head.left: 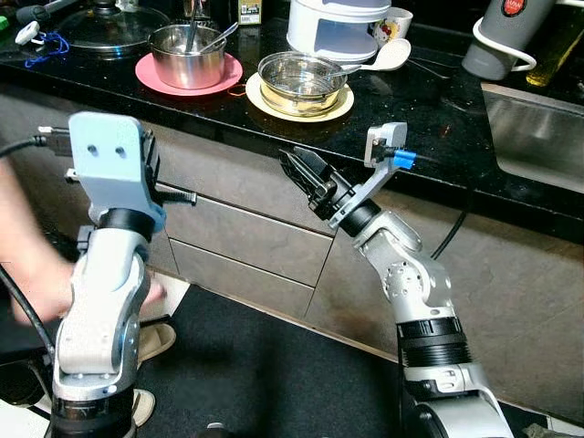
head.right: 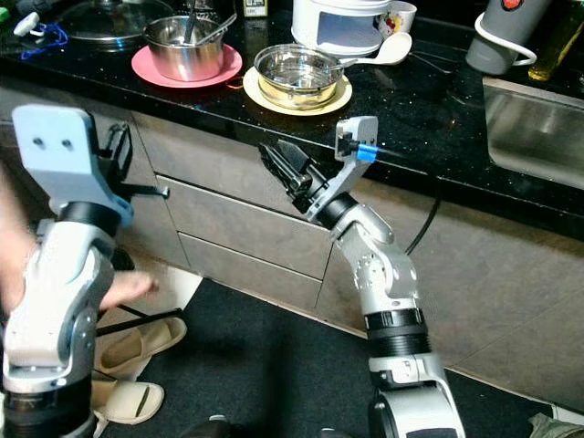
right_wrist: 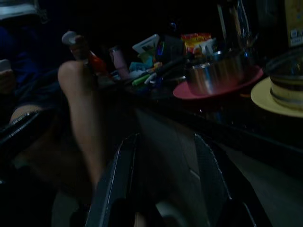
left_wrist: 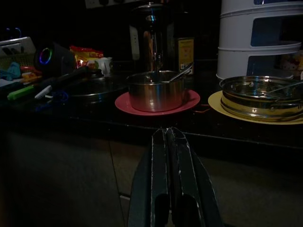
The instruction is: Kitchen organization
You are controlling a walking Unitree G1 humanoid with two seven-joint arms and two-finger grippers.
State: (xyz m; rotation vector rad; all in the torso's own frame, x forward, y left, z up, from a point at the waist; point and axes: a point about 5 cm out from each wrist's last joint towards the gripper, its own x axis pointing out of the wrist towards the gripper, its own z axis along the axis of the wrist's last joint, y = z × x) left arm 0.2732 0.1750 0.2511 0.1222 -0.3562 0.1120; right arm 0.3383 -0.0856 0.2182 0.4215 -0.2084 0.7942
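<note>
The left gripper [left_wrist: 168, 142] is raised in front of the cabinet drawers, above the height of the black counter [head.left: 429, 109], its 2 fingers pressed together on nothing. Just beyond its tips, a small steel pot [head.left: 189, 55] with a utensil leaning inside stands on a pink plate [head.left: 151, 78]. Beside that, nearer the right gripper [head.left: 310, 178], a shallow steel pan [head.left: 299, 82] with a brassy lower band sits on a pale yellow plate [head.left: 342, 105]. The right gripper is held in front of the counter edge, above counter height, its fingers apart and empty. Behind the pan stands a white stacked steamer [head.left: 338, 27], with a yellow-labelled bottle [left_wrist: 185, 54] near it whose writing is too dim to read. A person's leg [head.left: 27, 265] shows beside the left arm.
</note>
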